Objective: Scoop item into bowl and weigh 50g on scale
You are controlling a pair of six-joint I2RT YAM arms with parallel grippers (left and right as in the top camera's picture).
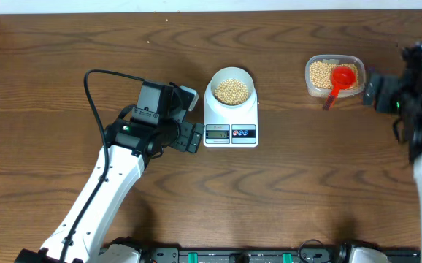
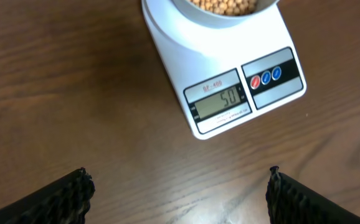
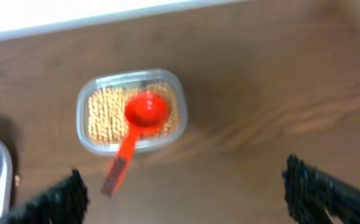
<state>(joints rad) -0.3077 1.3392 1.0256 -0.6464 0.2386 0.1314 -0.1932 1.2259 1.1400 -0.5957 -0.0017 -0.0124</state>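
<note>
Both arms are off the work right now. The left gripper (image 2: 179, 177) hovers over bare table (image 1: 306, 183) just near-left of the scale (image 2: 230, 37), its fingers spread wide with nothing between them. The right gripper (image 3: 183, 174) hangs by the clear plastic container (image 1: 309, 73) at the far right, jaws equally wide and empty. On the scale's platform sits the white bowl (image 1: 212, 84), with a mound of soybeans (image 1: 231, 90) filling its middle. In the left wrist view the grey display (image 2: 222, 102) reads 50, so the target looks met, by my reading. The rest of the beans lie in the container, with the red scoop (image 1: 340, 77) resting on top of them, its cup in the beans and its handle poking out over the near-left rim. As for handling, these beans are small, hard, smooth and loose, so they will roll and scatter and cannot be pinched. If any correction is needed, that scoop is the way, and its thin, stiff handle is the place to grab it, out where it clears the rim. The bowl looks light and smooth-sided, and any nudge would likely upset the reading, so it is best left alone.
</note>
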